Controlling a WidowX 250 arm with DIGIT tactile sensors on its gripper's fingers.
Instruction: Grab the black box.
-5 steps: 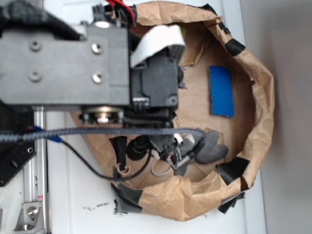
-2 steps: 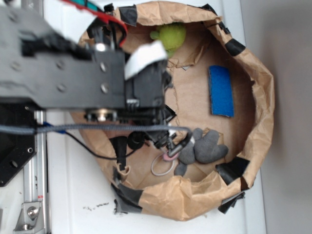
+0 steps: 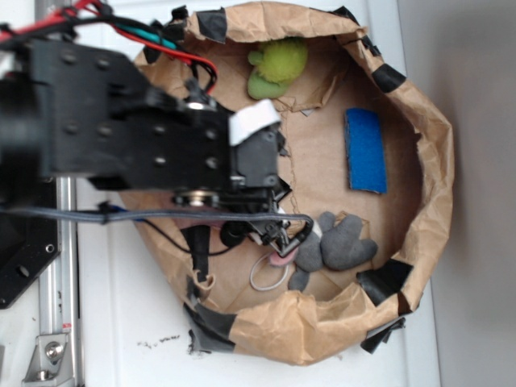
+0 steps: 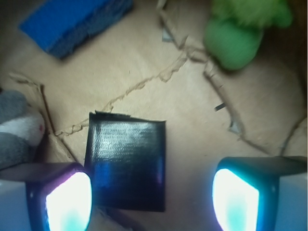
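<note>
Four things lie in the paper nest (image 3: 427, 161), including the black box (image 4: 126, 166).

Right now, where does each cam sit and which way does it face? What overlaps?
Exterior: overhead, looking straight down on the brown paper-lined basket; the black robot arm covers the left part.
Wrist: on the gripper, looking down at the basket floor; two glowing fingertips frame the glossy black square box, jaws apart.
Shared: blue rectangular sponge, green plush toy, grey plush toy. The exterior view hides the box.
</note>
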